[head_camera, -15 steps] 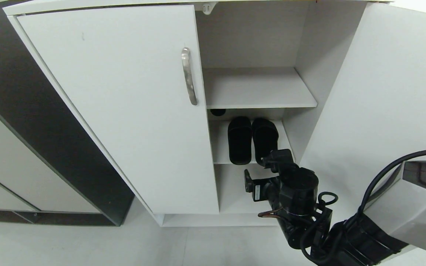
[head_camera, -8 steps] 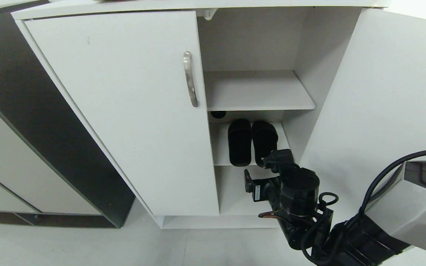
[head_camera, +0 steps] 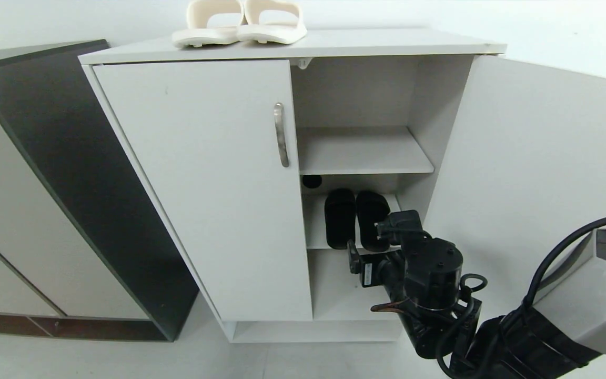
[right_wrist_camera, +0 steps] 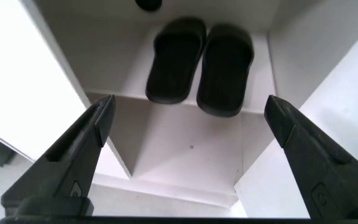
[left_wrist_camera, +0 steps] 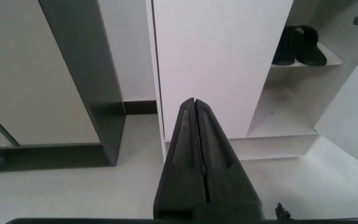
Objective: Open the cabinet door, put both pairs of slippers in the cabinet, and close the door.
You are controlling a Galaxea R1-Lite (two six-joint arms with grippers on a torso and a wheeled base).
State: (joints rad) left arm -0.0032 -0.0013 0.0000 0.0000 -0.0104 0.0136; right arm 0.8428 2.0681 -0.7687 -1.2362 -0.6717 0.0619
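Head view: black slippers [head_camera: 356, 218] are shelved, cream slippers [head_camera: 240, 23] parked on cabinet [head_camera: 387, 39]. Right hand [head_camera: 370, 240] is held open, presumably for them; left hand [left_wrist_camera: 194, 104] is closed.

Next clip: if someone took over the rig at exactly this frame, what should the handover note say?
Right gripper: jaws open, empty, in front of the open compartment, just short of the black slippers.
Left gripper: jaws shut, empty, held low before the closed left door.
Black slippers: side by side on the middle shelf inside the cabinet.
Cream slippers: on top of the cabinet.
Done: right door open; black pair stowed.
Left: put the cream pair inside, then close the right door.
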